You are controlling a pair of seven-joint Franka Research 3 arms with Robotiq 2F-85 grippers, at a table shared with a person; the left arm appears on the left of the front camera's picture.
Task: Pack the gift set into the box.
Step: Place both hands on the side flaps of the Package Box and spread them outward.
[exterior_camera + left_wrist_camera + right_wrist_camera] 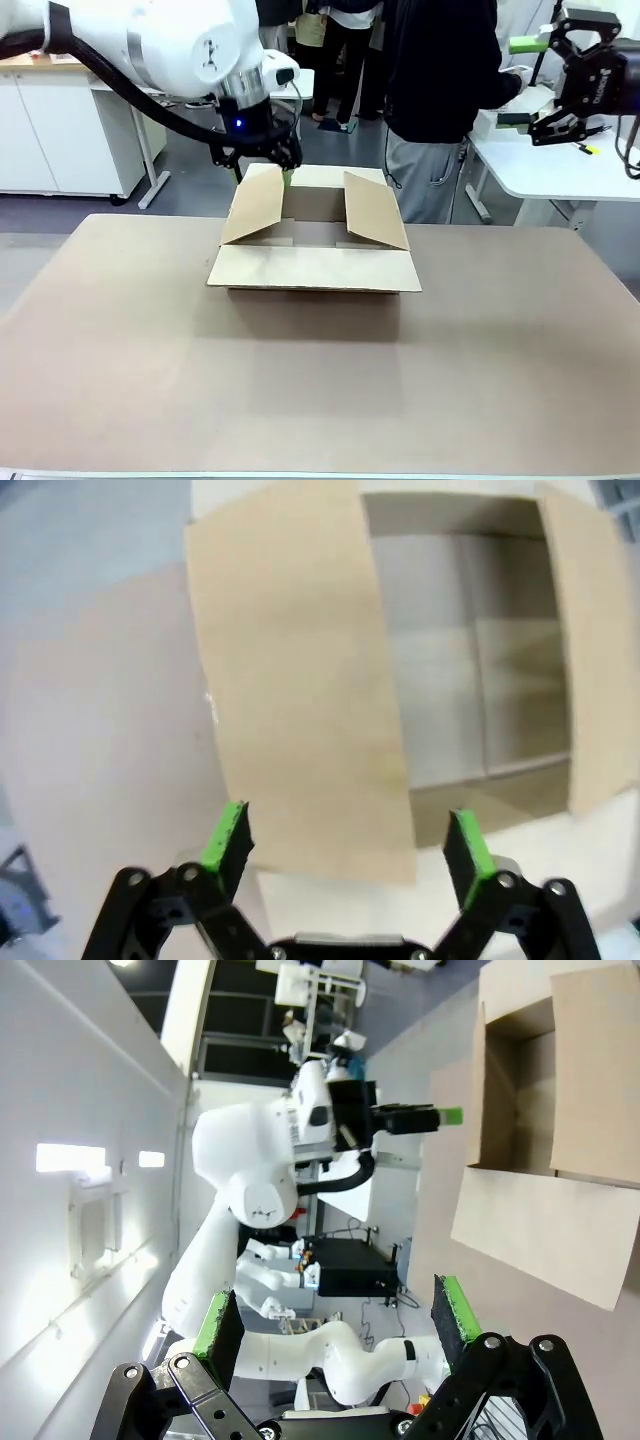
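The box [315,268] is a shallow brown cardboard carton in the middle of the table, with all four flaps open. Its inside [470,680] looks bare, with a seam across the bottom. My left gripper [272,165] hangs open just above the box's back left corner, over the raised left flap [300,680]; in the left wrist view the left gripper [346,835] holds nothing. My right gripper [520,82] is raised high at the far right, open and empty, well away from the box [540,1230]. The gift set is out of view.
A person [440,80] in a dark top stands just behind the table's far edge, turned toward a white side table [560,170] at the right. The tan table [320,390] stretches wide in front of and beside the box.
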